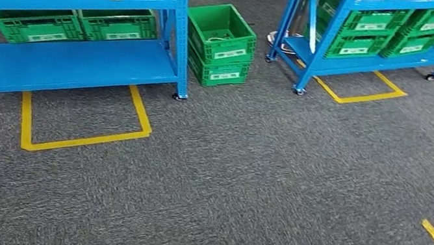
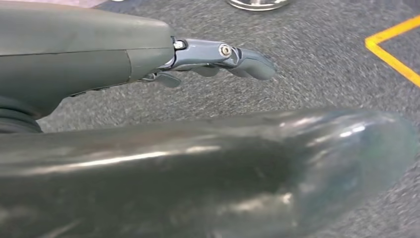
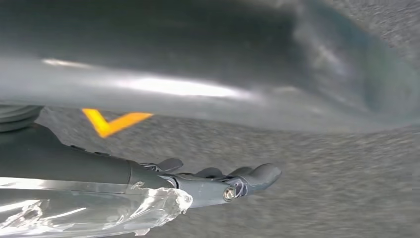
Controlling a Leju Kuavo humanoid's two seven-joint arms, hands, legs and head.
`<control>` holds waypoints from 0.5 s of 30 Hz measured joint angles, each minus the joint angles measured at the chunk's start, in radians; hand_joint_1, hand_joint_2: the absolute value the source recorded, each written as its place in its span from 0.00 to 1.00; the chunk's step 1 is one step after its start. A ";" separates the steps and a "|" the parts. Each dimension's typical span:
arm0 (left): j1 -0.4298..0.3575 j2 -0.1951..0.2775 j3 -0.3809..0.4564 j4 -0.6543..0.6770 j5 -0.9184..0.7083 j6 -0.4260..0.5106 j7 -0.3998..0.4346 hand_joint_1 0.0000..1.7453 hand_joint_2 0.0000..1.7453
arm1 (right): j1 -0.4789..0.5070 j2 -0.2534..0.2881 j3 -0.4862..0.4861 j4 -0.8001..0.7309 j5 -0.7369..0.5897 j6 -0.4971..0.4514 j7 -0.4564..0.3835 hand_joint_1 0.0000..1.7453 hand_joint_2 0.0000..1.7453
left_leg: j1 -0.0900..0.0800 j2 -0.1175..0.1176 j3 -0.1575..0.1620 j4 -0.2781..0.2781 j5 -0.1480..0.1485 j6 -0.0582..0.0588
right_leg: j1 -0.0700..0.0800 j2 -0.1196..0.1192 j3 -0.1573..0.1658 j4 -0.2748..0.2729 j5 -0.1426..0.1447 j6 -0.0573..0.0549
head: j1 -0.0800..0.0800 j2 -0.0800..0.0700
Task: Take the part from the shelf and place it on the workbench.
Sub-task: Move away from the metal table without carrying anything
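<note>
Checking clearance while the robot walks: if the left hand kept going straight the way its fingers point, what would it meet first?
Probably nothing solid. In the left wrist view the left hand holds nothing, fingers stretched out above grey carpet. Farther along lies yellow floor tape. Depth is unclear, so the carpet is the likeliest first contact.
</note>
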 joint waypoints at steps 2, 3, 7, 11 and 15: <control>0.003 -0.001 -0.001 0.000 0.002 0.005 0.000 0.00 0.00 | 0.003 0.000 -0.003 0.002 0.003 0.002 -0.001 0.00 0.00 | 0.012 -0.031 0.056 -0.013 -0.035 -0.014 | -0.012 0.021 -0.057 -0.095 0.123 0.015 | 0.006 0.000; 0.006 -0.001 -0.002 0.000 0.004 0.008 0.000 0.00 0.00 | 0.005 0.000 -0.005 0.004 0.004 0.004 -0.002 0.00 0.00 | 0.015 -0.045 0.078 -0.016 -0.054 -0.021 | -0.018 0.033 -0.075 -0.141 0.217 0.016 | 0.012 0.000; 0.011 -0.001 -0.005 -0.007 0.009 0.017 0.000 0.00 0.00 | 0.001 0.000 -0.010 0.008 0.009 0.007 -0.006 0.00 0.00 | 0.017 -0.062 0.121 -0.004 -0.070 -0.054 | -0.020 0.035 -0.045 -0.179 0.329 -0.020 | 0.013 0.000; 0.006 -0.001 -0.008 -0.012 0.009 0.019 0.000 0.00 0.00 | -0.003 0.000 -0.010 0.007 0.010 0.009 -0.009 0.00 0.00 | 0.006 0.054 -0.062 0.255 -0.016 -0.073 | -0.021 -0.001 0.051 -0.231 0.286 -0.043 | -0.003 0.000; 0.010 -0.001 -0.009 -0.012 0.009 0.020 0.000 0.00 0.00 | -0.003 0.000 -0.010 0.008 0.011 0.009 -0.009 0.00 0.00 | -0.011 0.069 -0.203 0.270 -0.166 -0.051 | -0.011 -0.044 0.194 -0.312 0.234 -0.048 | -0.011 0.000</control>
